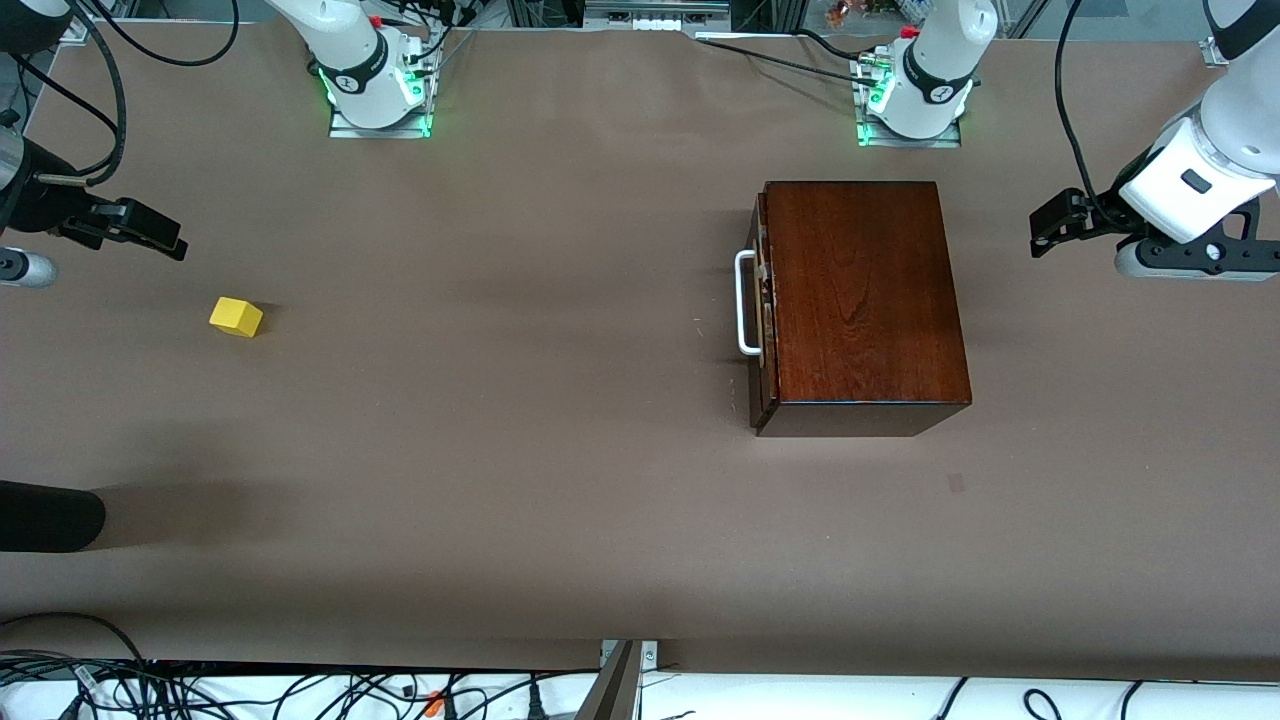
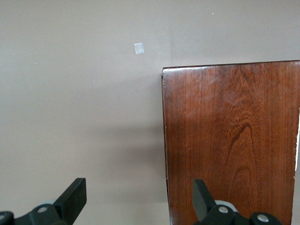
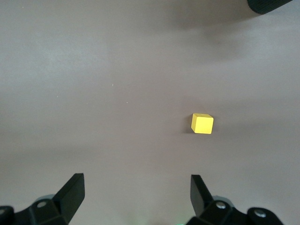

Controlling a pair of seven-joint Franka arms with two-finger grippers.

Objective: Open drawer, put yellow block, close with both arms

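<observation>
Drawer [image 1: 762, 300] is shut inside the box [image 1: 862, 295]. Both grippers, left [image 1: 1045, 232] and right [image 1: 160, 238], hang with jaws apart, ready; the yellow block [image 1: 236, 317] waits on the desk [image 1: 520, 450].

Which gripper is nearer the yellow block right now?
Right. The right gripper hovers open high above the desk on the yellow block's side; the left gripper, also open, is by the wooden box.
</observation>
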